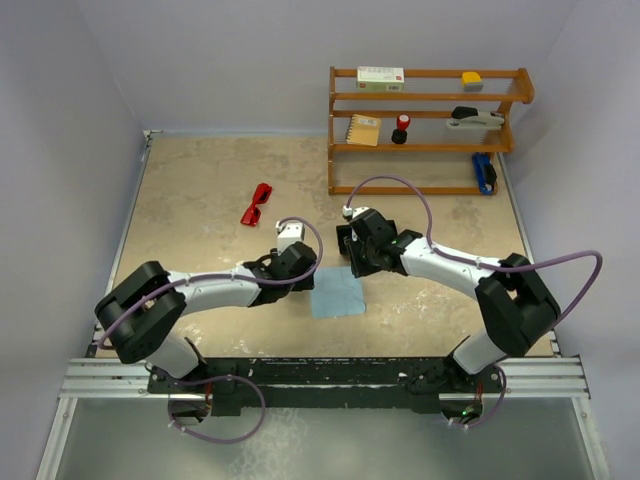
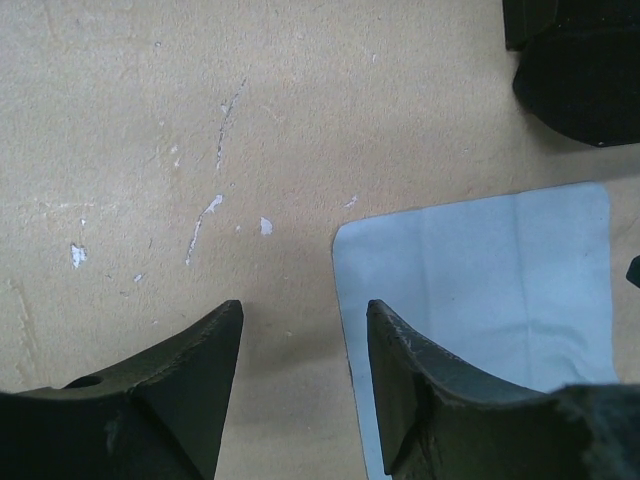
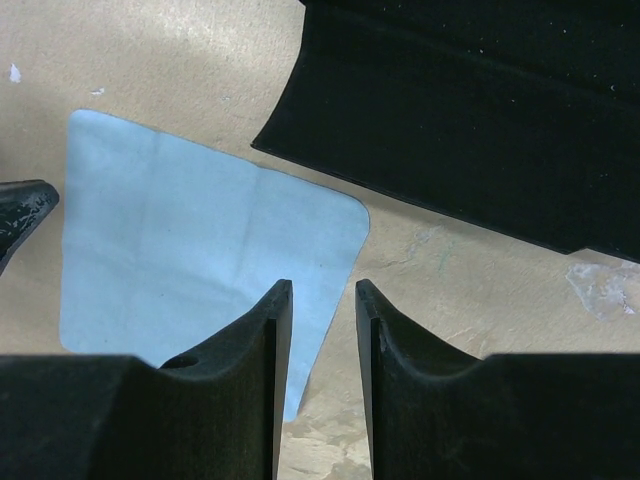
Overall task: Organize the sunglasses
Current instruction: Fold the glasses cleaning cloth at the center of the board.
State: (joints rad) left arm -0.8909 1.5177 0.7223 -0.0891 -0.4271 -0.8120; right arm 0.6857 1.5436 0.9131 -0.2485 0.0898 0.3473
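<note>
So both are empty: left gripper half open at the cloth edge, right gripper narrow. Only part of the black case shows.

Light blue cloth flat on tan table, black case just beside it, wooden shelf at back right

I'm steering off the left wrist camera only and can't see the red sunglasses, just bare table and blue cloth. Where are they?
Observer: The sunglasses lie on the table, farther out than the left gripper and to its left, well clear of the cloth.
Operator: Is the right arm holding anything?
Observer: No, the right gripper is open and empty, over the cloth's edge.
Operator: Anything standing near the sunglasses?
Observer: A wooden shelf stands at the table's far right, apart from them.
</note>
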